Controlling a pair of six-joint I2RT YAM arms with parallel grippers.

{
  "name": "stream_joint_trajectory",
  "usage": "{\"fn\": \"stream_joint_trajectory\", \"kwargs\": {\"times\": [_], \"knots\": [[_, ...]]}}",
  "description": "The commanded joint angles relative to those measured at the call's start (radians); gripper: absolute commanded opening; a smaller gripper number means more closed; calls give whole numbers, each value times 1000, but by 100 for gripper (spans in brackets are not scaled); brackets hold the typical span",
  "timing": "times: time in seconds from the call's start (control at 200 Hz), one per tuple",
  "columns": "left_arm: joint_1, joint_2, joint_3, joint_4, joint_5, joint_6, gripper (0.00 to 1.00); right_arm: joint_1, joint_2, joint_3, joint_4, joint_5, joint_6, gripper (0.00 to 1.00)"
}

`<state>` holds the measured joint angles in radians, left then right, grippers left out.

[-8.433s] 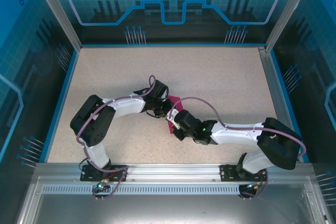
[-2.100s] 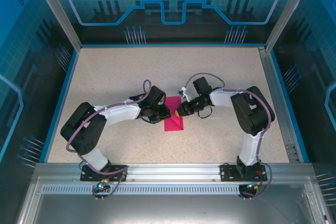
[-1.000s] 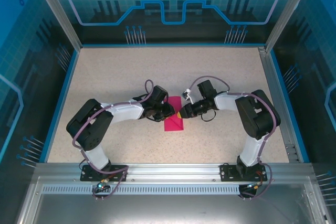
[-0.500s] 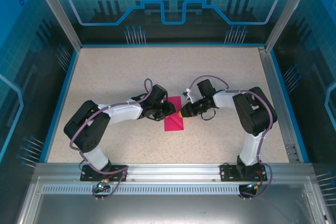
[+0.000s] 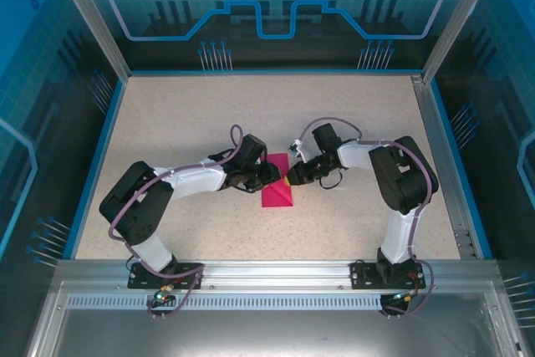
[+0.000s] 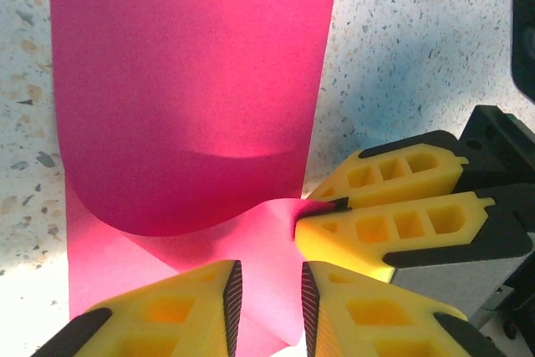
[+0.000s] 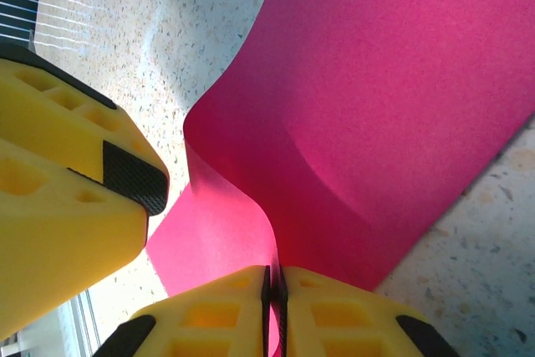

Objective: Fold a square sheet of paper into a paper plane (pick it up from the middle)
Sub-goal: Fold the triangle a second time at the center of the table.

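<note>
Right hand [image 7: 273,273] is clamped on the paper [image 7: 393,106] at its raised fold; my left hand [image 6: 266,272] stands slightly apart beside. It looks light, floppy, crease-prone: hold the fold.

Robot lab cell, aluminium frame [image 5: 90,18], blue panels [image 5: 276,6], speckled table [image 5: 209,106]

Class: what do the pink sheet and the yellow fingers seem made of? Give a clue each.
Pink sheet: thin matte paper, probably; it curls and holds a crease. Yellow fingers: likely moulded matte plastic or foam, with hollow ribbed cells.
</note>
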<state>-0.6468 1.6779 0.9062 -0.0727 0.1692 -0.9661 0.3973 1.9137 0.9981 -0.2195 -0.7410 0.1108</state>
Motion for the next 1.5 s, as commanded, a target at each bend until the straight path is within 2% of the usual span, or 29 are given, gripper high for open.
{"fn": "stream_joint_trajectory", "kwargs": {"times": [0.0, 0.955, 1.496], "knots": [[-7, -9, -4, -20, 5, 21, 29, -18, 25, 26, -46, -9, -30, 13], [-9, 48, 19, 24, 34, -15, 24, -9, 52, 25, -54, 8, -39, 16], [-10, 97, -8, 109, 57, -43, 24, -11, 52, 22, -54, 37, -37, 12]]}}
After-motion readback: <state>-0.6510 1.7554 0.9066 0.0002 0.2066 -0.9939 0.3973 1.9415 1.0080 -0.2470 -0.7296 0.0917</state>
